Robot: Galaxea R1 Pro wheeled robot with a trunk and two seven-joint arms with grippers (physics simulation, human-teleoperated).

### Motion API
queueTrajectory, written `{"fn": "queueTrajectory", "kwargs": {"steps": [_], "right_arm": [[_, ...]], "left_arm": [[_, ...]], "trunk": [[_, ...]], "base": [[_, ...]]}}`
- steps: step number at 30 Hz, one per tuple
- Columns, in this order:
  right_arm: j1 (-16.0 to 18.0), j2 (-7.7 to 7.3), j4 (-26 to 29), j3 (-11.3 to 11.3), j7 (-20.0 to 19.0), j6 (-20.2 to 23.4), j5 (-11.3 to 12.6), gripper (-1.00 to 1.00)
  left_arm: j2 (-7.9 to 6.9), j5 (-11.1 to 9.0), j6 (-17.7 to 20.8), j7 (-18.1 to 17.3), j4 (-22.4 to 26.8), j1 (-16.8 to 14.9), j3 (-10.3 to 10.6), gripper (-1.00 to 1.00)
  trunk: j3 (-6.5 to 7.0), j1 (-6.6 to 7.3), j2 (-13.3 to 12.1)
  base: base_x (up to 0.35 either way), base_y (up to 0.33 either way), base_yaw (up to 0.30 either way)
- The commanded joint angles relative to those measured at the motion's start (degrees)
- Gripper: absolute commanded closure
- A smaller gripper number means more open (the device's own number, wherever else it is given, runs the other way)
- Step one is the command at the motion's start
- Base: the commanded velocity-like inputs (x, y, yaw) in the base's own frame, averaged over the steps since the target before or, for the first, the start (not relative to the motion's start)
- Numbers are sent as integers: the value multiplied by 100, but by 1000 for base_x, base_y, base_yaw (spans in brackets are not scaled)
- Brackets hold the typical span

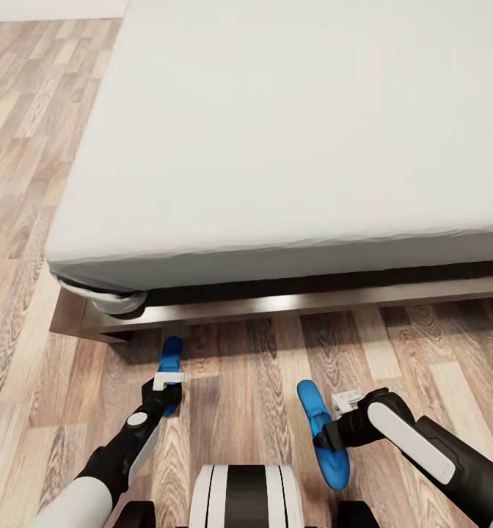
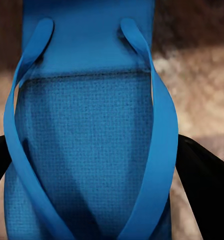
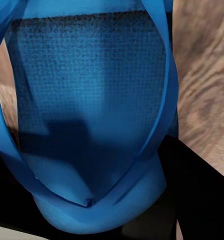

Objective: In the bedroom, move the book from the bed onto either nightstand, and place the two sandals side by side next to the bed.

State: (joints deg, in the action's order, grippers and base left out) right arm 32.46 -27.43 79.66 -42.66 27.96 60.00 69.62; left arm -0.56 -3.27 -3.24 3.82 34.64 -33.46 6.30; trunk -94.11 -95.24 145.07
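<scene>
Two bright blue sandals are held just above the wood-plank floor in front of the bed (image 1: 276, 147). My left gripper (image 1: 169, 396) is shut on the left sandal (image 1: 171, 356), whose heel end points toward the bed frame (image 1: 290, 303). In the left wrist view that sandal (image 2: 87, 140) sits between my black fingers (image 2: 207, 185). The right sandal (image 1: 335, 463) is roughly flat, top face up, with my right gripper (image 1: 326, 434) shut on it. It shows close up (image 3: 87, 100) beside a black finger (image 3: 202, 200). The book and both nightstands are out of view.
The light grey mattress spans the upper part of the head view, with its near left corner (image 1: 63, 257) overhanging the dark frame. Wood-plank floor (image 1: 19, 183) runs along the bed's left side and between the bed and my base (image 1: 245, 499).
</scene>
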Motion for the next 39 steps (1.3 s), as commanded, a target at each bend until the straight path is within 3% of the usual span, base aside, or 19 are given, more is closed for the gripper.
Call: {"fn": "queueTrajectory", "kwargs": {"steps": [1, 4, 39], "right_arm": [[6, -3, 6, -14, 70, 0, 61, 100], [6, -2, 6, -17, 70, 0, 61, 100], [6, -7, 7, -23, 70, 0, 61, 100]], "left_arm": [[-6, -34, -19, 40, -4, -3, 38, 100], [-6, -33, -19, 40, -2, -3, 38, 100], [-6, -35, -27, 40, -1, -73, 38, 100]], "trunk": [[-25, -2, 3], [-92, -9, 7], [-136, -15, 9]], "base": [[0, 0, 0], [0, 0, 0], [0, 0, 0]]}}
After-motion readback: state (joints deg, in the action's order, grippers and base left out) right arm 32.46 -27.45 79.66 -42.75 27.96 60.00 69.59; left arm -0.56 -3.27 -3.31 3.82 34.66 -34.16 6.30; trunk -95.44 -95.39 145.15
